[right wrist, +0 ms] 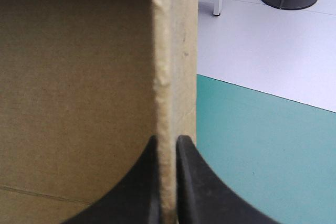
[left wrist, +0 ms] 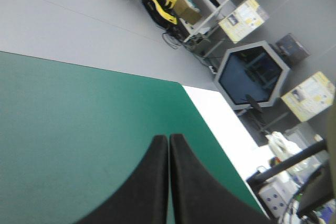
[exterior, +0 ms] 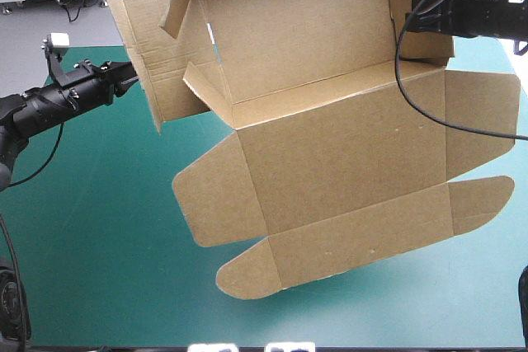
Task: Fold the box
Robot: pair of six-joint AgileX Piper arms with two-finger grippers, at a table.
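The brown box [exterior: 330,146] is a cut sheet: its front half with rounded flaps hangs sloping down over the teal-green cover [exterior: 99,237], while its back half [exterior: 297,30] is lifted and stands tilted up. At the far right, my right gripper [exterior: 410,22] pinches the raised right wall. In the right wrist view the board's edge [right wrist: 173,51] runs between the nearly closed right gripper [right wrist: 168,142]. My left gripper [exterior: 132,78] sits beside the raised left flap [exterior: 153,55]. In its own view the left gripper [left wrist: 169,139] is shut, with only cover ahead and no board between its fingers.
Bare teal-green cover [left wrist: 79,129] lies left of the box and along the table's front edge. The table's far edge [right wrist: 262,92] runs just beyond the right gripper, with grey floor behind it.
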